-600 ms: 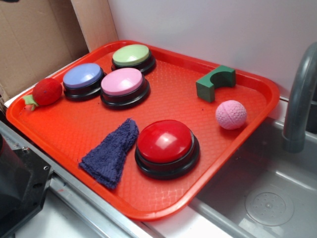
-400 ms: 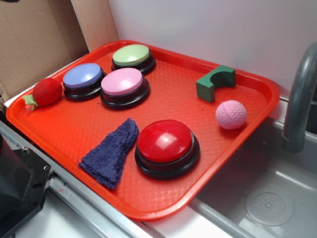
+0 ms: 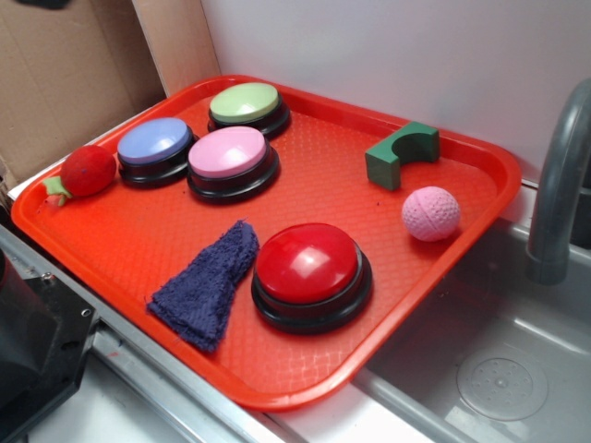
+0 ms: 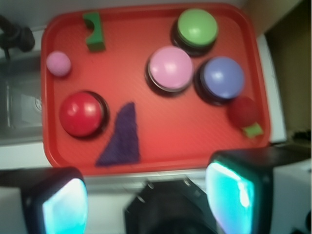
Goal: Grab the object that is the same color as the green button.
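Looking down, only the wrist view shows the gripper [image 4: 146,195], jaws spread and empty; green block [image 3: 400,154] lies untouched.

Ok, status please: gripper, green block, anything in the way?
Gripper open, high above tray edge, empty. Green block untouched at tray's far side. Pink ball nearby, apart from it.

Block [image 3: 400,153] on tray [image 3: 129,245], just behind ball [image 3: 430,213]
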Controlling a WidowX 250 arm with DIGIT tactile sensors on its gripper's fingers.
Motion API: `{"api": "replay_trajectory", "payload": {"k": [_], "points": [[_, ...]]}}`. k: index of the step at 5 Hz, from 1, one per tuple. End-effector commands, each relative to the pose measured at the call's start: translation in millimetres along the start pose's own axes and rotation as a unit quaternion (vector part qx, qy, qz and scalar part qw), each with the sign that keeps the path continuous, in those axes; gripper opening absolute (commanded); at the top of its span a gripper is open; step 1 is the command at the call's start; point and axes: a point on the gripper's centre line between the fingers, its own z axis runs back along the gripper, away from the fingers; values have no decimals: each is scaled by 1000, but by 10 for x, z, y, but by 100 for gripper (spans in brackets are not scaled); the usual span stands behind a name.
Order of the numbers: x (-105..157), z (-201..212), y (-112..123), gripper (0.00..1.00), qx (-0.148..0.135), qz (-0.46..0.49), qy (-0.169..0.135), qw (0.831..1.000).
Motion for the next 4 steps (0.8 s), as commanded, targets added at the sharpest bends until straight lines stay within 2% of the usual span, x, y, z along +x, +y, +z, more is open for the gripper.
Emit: {"api": "replay_trajectory", "payload": {"k": [1,2,3,4], "points": [[768,-320,-320,100,29,84,-53,995],[1107,-565,-422,100,32,106,-48,993],[1440,-889,-529,100,51,130,-58,988],[1685,-1198,-565,100,37,140,-55,988]]}}
